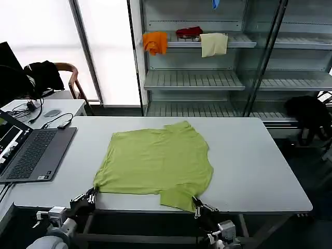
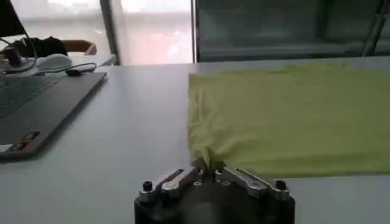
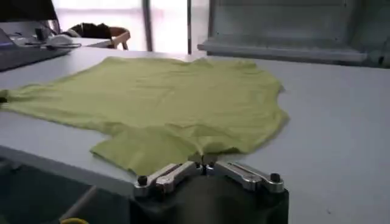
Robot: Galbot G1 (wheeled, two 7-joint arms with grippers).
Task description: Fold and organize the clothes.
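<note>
2 tools pinch the T-shirt [image 1: 158,161] at the desk's [image 1: 254,166] near edge — left tool [image 1: 92,196] its corner, right tool [image 1: 197,206] its sleeve.

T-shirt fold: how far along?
Done: lime-green T-shirt lies spread flat on the table, with no fold visible yet. In hand: left gripper pinches its near corner and right gripper its near sleeve edge. Left: all folding and tidying.

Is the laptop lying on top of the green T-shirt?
No, the laptop sits apart from the T-shirt, with bare table between them.
</note>
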